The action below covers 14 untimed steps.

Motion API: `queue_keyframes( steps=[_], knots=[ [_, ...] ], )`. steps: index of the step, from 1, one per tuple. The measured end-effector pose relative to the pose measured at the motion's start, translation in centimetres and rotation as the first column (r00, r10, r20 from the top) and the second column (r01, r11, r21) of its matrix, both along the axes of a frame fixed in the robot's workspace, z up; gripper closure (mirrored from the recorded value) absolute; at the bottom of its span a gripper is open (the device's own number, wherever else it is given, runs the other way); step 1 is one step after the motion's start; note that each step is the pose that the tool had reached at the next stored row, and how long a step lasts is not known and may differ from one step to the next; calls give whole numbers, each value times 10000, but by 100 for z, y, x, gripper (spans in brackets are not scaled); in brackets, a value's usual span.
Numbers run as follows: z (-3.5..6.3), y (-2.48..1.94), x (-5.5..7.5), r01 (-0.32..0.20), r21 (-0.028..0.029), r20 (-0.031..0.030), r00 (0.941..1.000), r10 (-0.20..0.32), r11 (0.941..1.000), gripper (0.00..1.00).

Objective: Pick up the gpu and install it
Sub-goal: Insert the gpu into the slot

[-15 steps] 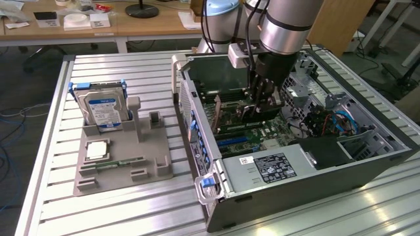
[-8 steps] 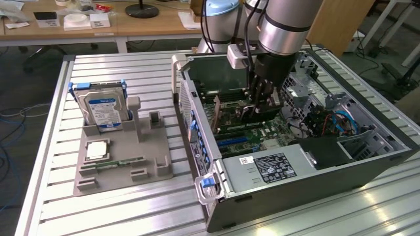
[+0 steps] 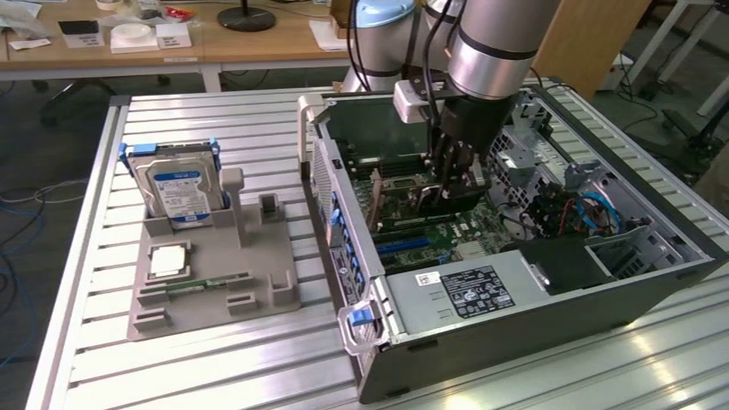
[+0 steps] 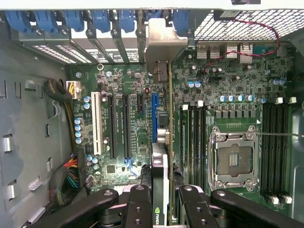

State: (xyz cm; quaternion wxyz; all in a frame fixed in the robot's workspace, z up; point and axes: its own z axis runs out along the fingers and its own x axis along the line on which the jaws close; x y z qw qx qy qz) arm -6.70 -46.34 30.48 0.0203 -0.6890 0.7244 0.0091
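The gpu (image 4: 164, 142) stands on edge between my fingers, a thin black card with its silvery end bracket (image 4: 164, 45) against the case's rear slot openings. My gripper (image 4: 161, 202) is shut on the gpu, one black finger (image 4: 138, 204) on each side of it. The card's lower edge runs beside the blue expansion slot (image 4: 155, 114) on the green motherboard (image 4: 237, 90); whether it sits in a slot I cannot tell. In the exterior view, my gripper (image 3: 456, 190) reaches straight down into the open computer case (image 3: 547, 325), low over the board.
A bare processor socket (image 4: 233, 161) and memory slots (image 4: 194, 142) lie beside the card. Cable bundles (image 4: 71, 178) run along the case wall. Outside the case, a grey holder (image 3: 256, 295) on the slatted table carries a silver hard drive (image 3: 180, 190), a processor chip (image 3: 169, 260) and a green memory stick (image 3: 211, 284).
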Motion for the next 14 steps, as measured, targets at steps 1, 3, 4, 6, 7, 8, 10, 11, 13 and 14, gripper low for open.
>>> queue_keyframes(
  steps=[1, 3, 4, 6, 7, 8, 10, 11, 13, 14],
  knots=[
    [0, 0, 0, 0, 0, 0, 10000, 0, 10000, 73],
    [0, 0, 0, 0, 0, 0, 10000, 0, 10000, 73],
    [-1, 0, 0, 0, 0, 0, 10000, 0, 10000, 73],
    [-9, 1, 0, 0, 4, 2, 10000, 0, 10000, 73],
    [-14, 0, 0, 0, 4, 2, 10000, 0, 10000, 73],
    [-17, 0, 0, 0, 1, 0, 10000, 0, 10000, 73],
    [-17, 0, 0, 0, -1, -1, 10000, 0, 10000, 73],
    [-17, 0, 0, -1, -1, -1, 10000, 1, 10000, 73],
    [-20, 0, 0, -1, 2, 0, 10000, 1, 10000, 73],
    [-28, 1, 0, 0, 6, 3, 10000, 0, 10000, 73]
  ],
)
